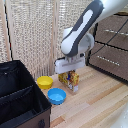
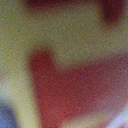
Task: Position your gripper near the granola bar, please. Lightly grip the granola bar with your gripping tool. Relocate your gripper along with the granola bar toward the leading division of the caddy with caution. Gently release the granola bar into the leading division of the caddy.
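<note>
Standing upright beside blue bowl [image 1: 56, 95], granola bar [image 1: 69, 80], gripper [image 1: 69, 73] apparently clamped on it, wrist view blurred

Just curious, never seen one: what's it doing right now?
Gripper down on granola bar, grip unclear. Bar upright beside blue bowl. Caddy not yet reached.

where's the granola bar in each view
Exterior view: the granola bar stands at the picture's centre on the wooden table, right under the gripper, on the exterior view's right of the blue bowl.
Wrist view: a blurred red and yellow surface fills the frame, probably the bar's print.
Shared landmark: only that print.
</note>
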### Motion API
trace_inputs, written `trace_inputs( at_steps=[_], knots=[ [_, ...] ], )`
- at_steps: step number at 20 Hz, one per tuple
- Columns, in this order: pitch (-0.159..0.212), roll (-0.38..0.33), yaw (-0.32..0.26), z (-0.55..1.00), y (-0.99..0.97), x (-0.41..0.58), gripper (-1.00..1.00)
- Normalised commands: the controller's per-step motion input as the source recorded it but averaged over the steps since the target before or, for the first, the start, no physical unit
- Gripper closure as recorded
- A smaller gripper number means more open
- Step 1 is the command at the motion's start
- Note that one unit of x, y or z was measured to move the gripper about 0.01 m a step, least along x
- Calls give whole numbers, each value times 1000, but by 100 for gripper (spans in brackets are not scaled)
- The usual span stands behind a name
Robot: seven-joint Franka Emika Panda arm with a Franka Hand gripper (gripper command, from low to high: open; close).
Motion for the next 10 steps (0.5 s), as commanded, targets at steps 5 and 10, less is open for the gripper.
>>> trace_inputs(
  at_steps=[5, 10],
  knots=[
    [76, 77, -166, 742, 163, 309, 100],
    [10, 91, -234, 685, 181, 78, 100]
  ],
)
